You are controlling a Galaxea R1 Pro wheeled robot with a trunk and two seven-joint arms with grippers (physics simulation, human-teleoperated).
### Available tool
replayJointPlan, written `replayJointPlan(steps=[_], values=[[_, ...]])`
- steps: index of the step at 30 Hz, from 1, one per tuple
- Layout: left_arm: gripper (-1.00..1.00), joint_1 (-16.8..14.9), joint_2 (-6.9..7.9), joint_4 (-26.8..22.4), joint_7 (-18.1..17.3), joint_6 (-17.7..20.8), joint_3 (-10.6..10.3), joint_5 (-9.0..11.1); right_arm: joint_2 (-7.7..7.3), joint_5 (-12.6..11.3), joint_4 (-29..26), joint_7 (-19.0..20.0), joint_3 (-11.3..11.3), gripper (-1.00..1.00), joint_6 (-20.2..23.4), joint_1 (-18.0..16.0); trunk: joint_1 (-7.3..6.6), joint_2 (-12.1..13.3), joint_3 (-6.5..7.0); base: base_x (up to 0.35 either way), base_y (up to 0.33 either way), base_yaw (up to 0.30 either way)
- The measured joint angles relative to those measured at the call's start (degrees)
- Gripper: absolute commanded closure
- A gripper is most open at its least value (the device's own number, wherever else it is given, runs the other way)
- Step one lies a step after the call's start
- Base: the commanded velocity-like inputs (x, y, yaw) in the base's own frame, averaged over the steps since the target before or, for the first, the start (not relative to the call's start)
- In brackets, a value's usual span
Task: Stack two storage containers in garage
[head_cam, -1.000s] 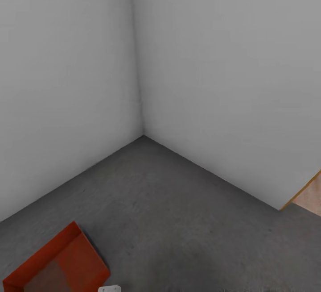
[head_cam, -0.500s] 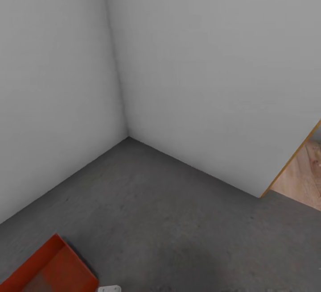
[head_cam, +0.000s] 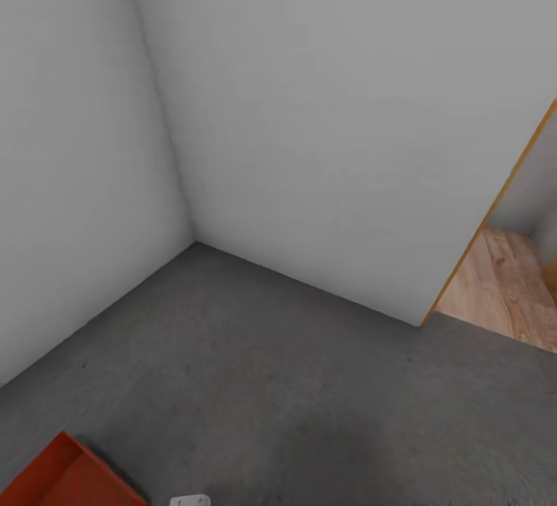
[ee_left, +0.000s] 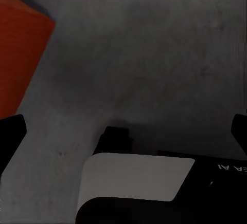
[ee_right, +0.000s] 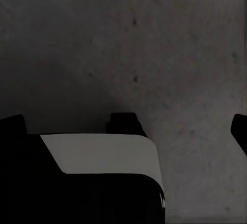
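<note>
**One container set down in the garage, claws empty**

A corner of the garage (head_cam: 309,119) is seen from the head camera: two plain pale grey walls meeting over the dark grey concrete floor (head_cam: 294,398). One orange-red storage container (head_cam: 66,479) is seen at the near left edge of that view, resting on the concrete near the robot's left side; only a corner of it is in frame, so its full outline cannot be judged. The same container (ee_left: 20,54) is caught in the left wrist view as a red slab beside bare floor, well apart from the fingers.

The left claw (ee_left: 126,126) is spread wide, its dark fingertips (ee_left: 11,131) seen at opposite edges of the picture with nothing but concrete between them. The right claw (ee_right: 126,126) is likewise released, and only mottled floor is seen past it. Nothing is gripped by either.

At the right of the head view an orange-framed doorway (head_cam: 495,204) is open onto light wood planks (head_cam: 503,289), presumably the way to the living room.

The container is judged to have been placed as the base of the stack, which would explain the empty claws. The second container is not accounted for in these views; fetching it through the doorway is judged to be what remains.
</note>
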Motion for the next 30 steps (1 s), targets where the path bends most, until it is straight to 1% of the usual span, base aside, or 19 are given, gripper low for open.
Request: replayJointPlan(steps=[30], values=[[-1.00,0.00,0.00,0.00,0.00,0.00,0.00,0.00,-0.09,0.00,0.00,-0.07,0.00,-1.00,0.00,0.00,0.00,0.00,0.00,0.000,0.000,-0.247]])
